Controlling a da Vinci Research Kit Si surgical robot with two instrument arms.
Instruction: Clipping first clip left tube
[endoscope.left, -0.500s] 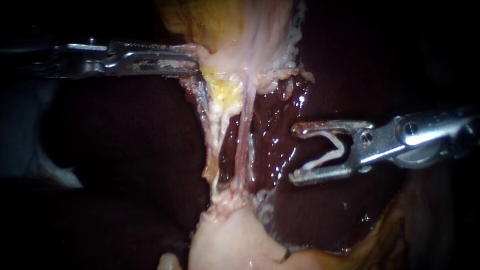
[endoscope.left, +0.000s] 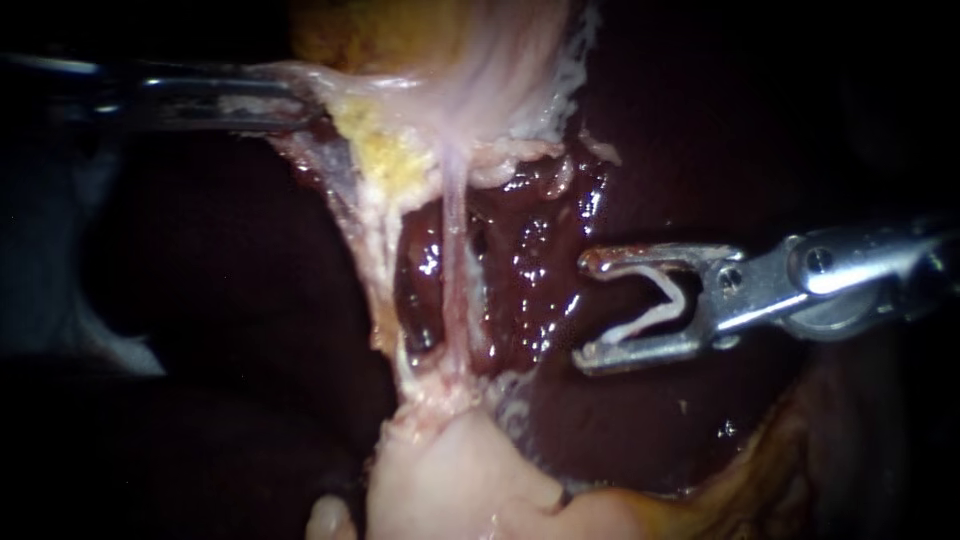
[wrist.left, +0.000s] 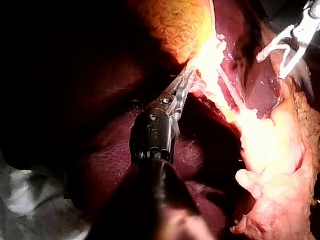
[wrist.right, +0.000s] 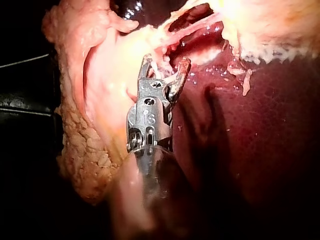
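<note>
Your left tool (endoscope.left: 300, 100) comes in far left, its jaws closed on the pale edge of the gallbladder (endoscope.left: 480, 60), which is drawn out toward the left. Below that grip, the left tube (endoscope.left: 378, 280) runs down as a fatty band, with a thinner strand (endoscope.left: 455, 250) just to its right. Your right tool (endoscope.left: 585, 310) sits over the liver (endoscope.left: 540, 260), clear of both. Its jaws stand wide apart and hold an open white clip (endoscope.left: 655, 300) between them.

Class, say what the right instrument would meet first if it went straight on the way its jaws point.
Most likely the thin pale tube crossing the line of the right instrument, which holds a clip; depth is unclear.
</note>
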